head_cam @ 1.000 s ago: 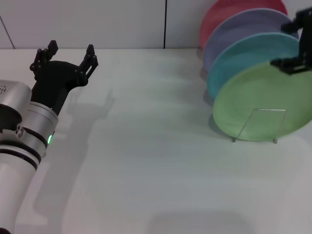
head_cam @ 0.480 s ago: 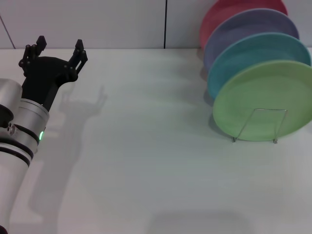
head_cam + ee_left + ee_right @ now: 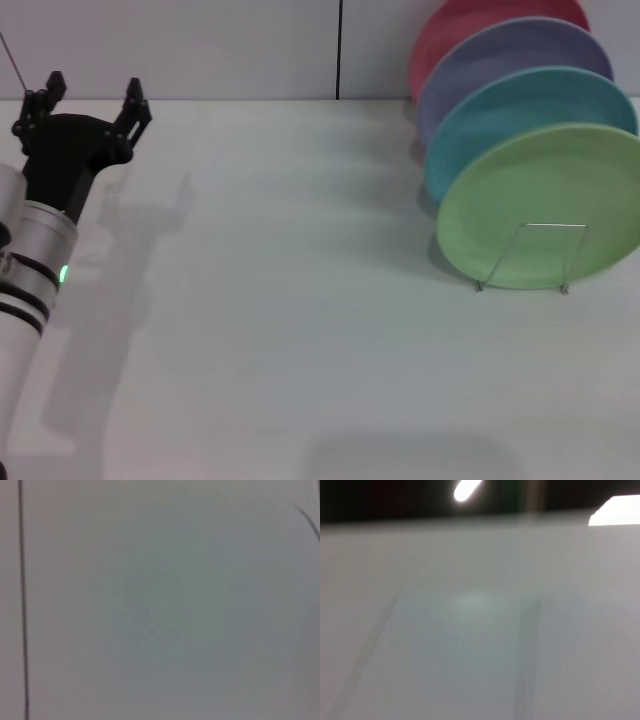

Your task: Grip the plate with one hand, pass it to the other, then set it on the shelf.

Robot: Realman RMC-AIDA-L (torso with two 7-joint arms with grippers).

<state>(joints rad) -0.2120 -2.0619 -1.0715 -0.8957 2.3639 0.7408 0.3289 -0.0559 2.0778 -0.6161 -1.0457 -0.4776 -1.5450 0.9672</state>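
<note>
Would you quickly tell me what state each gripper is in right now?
Left gripper: open and holding nothing, raised over the table's far left, well away from the green plate in the rack.
Right gripper: not in view.

Lab: white table with four plates, panelled wall

The head view looks forward and down from above across the white table to the back wall. Both wrist views face plain pale surfaces at close range, so nothing recognisable is shared with the head view.
</note>
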